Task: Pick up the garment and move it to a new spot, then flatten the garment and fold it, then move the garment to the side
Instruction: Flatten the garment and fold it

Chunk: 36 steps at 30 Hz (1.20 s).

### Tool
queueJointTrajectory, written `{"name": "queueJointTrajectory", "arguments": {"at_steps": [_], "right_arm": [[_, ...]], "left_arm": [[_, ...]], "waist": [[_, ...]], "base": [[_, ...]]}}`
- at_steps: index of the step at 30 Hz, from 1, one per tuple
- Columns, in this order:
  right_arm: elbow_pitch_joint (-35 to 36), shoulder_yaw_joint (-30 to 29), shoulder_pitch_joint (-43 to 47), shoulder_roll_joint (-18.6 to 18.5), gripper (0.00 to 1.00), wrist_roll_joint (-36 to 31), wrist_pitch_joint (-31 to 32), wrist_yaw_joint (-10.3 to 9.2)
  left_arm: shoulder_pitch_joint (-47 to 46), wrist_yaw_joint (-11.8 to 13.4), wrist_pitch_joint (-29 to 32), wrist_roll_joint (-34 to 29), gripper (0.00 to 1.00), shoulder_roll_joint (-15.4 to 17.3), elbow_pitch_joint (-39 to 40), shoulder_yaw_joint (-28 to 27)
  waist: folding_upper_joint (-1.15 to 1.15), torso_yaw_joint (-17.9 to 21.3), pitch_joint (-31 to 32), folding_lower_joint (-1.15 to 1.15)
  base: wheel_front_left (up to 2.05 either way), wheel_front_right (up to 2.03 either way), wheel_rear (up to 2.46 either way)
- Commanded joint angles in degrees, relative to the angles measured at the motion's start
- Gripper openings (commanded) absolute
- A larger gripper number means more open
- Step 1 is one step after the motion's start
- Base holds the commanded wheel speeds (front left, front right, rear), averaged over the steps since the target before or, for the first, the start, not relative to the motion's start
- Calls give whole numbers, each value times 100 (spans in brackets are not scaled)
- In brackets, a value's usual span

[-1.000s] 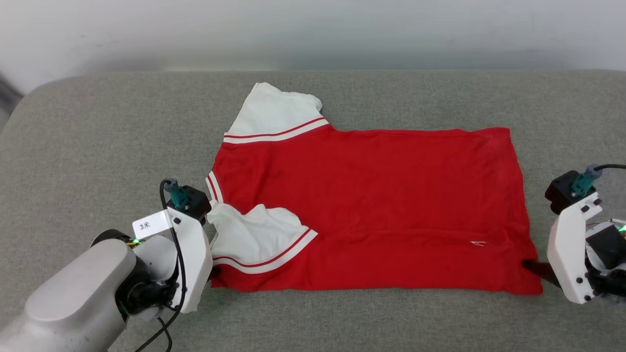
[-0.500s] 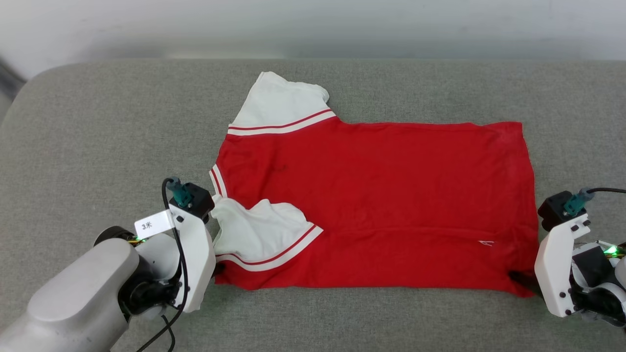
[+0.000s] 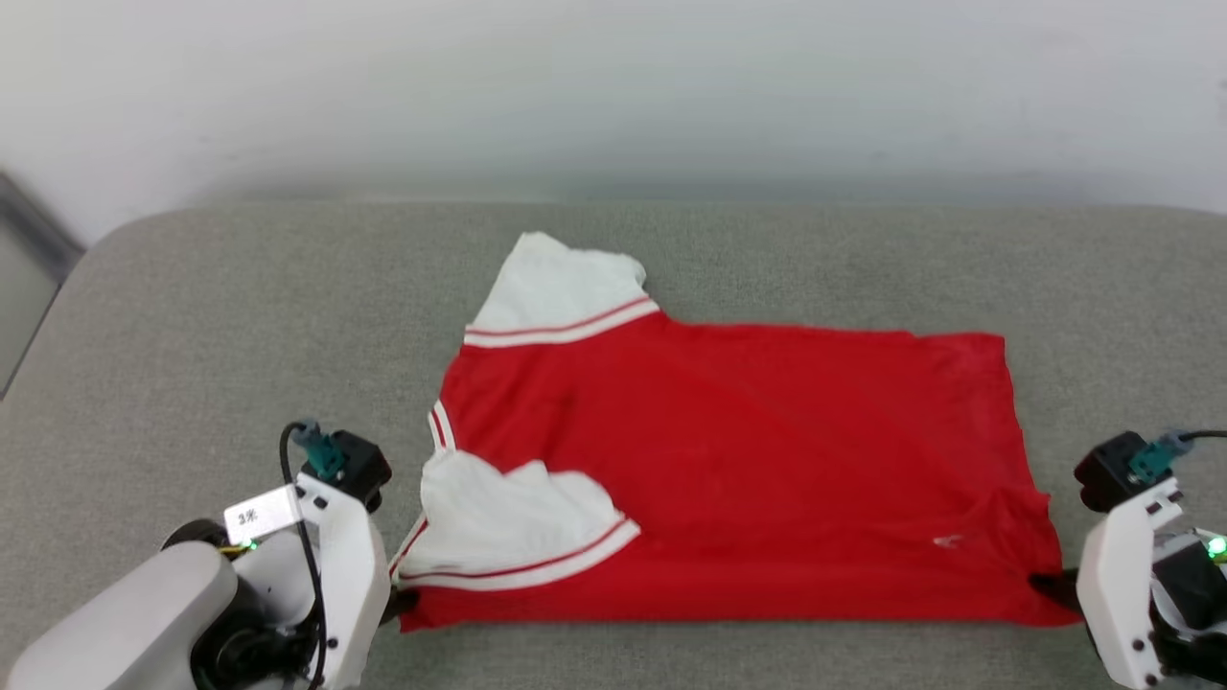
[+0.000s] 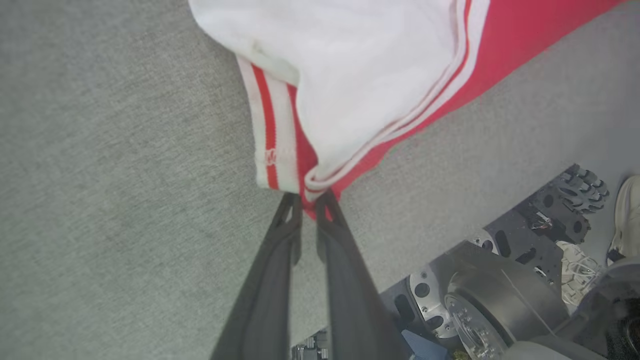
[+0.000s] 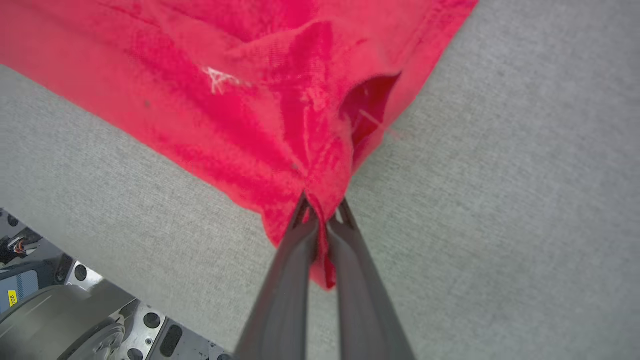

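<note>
Both grippers are pinched shut on the garment (image 3: 748, 460), one at each near corner. In the left wrist view the left gripper (image 4: 309, 197) has its two dark fingers drawn together on the near left corner, where red cloth and striped trim bunch between the tips. In the right wrist view the right gripper (image 5: 322, 207) is clamped on the near right corner, and the red fabric (image 5: 225, 100) puckers into a small raised fold just beyond the tips.

From the head view, the garment lies spread across the middle of the surface, its striped neck edge to the left and its hem to the right. The far white sleeve (image 3: 561, 287) sticks out toward the far side; the near white sleeve (image 3: 508, 522) is folded in over the red body. A small white mark (image 3: 947, 541) sits close to the near right corner.

At the near left, the left gripper (image 3: 407, 599) reaches in low from a white wrist housing with a paper tag (image 3: 257, 515), behind which a pale grey forearm (image 3: 125, 623) slants up from the bottom corner. On the near right, the right gripper (image 3: 1045, 583) pokes in from its own white housing (image 3: 1126, 575), fingers pointing left and lying close to the surface.

Everything rests on a grey woven padded surface (image 3: 240, 316) with rounded corners. A pale wall (image 3: 613, 86) rises behind its far edge. Past the near edge, the left wrist view shows the robot's metal base (image 4: 500, 300) and what looks like a pale shoe (image 4: 575, 267).
</note>
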State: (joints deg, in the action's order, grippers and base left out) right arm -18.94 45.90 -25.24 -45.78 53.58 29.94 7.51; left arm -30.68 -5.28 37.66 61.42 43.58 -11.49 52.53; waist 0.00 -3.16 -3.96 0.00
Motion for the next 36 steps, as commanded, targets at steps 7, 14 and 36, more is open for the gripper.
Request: {"name": "queueJointTrajectory", "arguments": {"at_steps": [7, 14, 36], "right_arm": [[381, -102, 529, -446, 0, 172, 83, -4], [121, -187, 792, -160, 0, 87, 161, -4], [824, -3200, 1276, 1363, 100, -2312, -3365, -4]], "left_arm": [[522, 207, -51, 125, 0, 261, 466, 50], [795, 311, -146, 123, 0, 128, 333, 177], [-793, 417, -1404, -776, 100, 143, 223, -691]], "waist": [[0, 22, 138, 0], [0, 70, -51, 0], [0, 268, -24, 0]], "base": [[0, 0, 0], [0, 0, 0], [0, 0, 0]]}}
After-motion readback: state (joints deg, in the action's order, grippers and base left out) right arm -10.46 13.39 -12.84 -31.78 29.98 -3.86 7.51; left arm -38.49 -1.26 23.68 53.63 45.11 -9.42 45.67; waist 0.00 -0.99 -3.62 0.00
